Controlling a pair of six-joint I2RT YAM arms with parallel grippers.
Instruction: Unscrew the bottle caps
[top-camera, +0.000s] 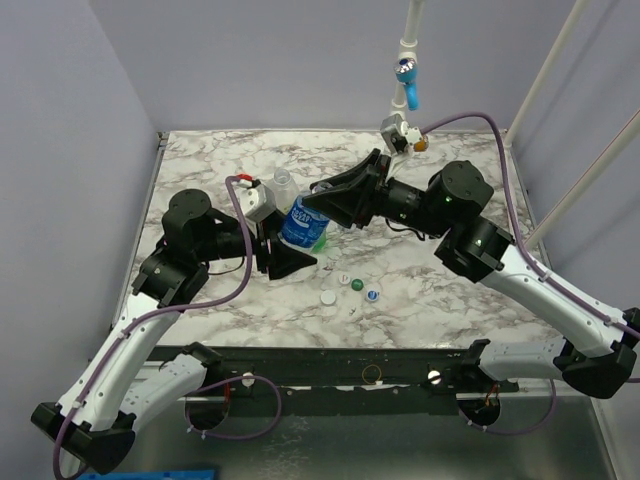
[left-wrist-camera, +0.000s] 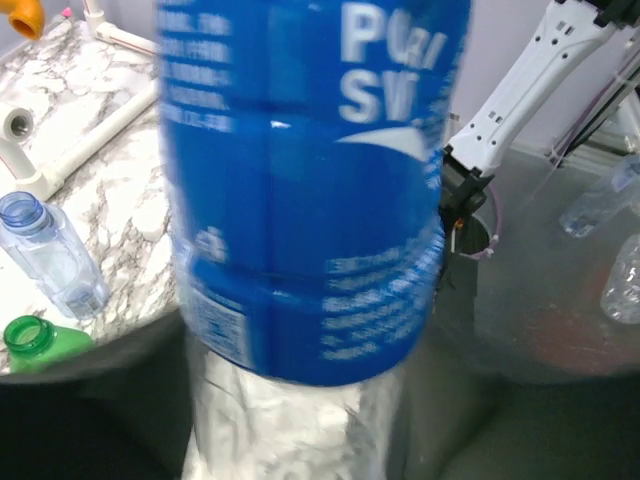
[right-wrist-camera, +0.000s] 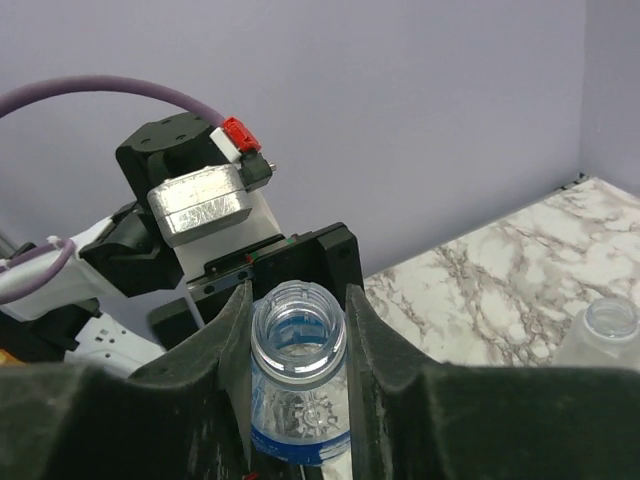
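A clear bottle with a blue label (top-camera: 300, 225) is held up over the middle of the table, its mouth bare. It fills the left wrist view (left-wrist-camera: 300, 200), where the left gripper (top-camera: 290, 258) is open round its lower body. In the right wrist view the right gripper (right-wrist-camera: 298, 320) closes on the open neck (right-wrist-camera: 297, 335), one finger pressing each side. Several loose caps lie on the table in front: two white ones (top-camera: 327, 297) (top-camera: 343, 279), a green one (top-camera: 357, 285) and a white-and-blue one (top-camera: 372, 294). An uncapped green bottle (left-wrist-camera: 35, 340) and a small clear uncapped bottle (left-wrist-camera: 45, 255) stand nearby.
A clear bottle (top-camera: 283, 185) stands behind the held one. White pipes with a blue valve (top-camera: 407, 85) and an orange valve (top-camera: 420, 143) stand at the back right. Clear bottles (left-wrist-camera: 600, 200) lie on the grey floor beyond the table edge.
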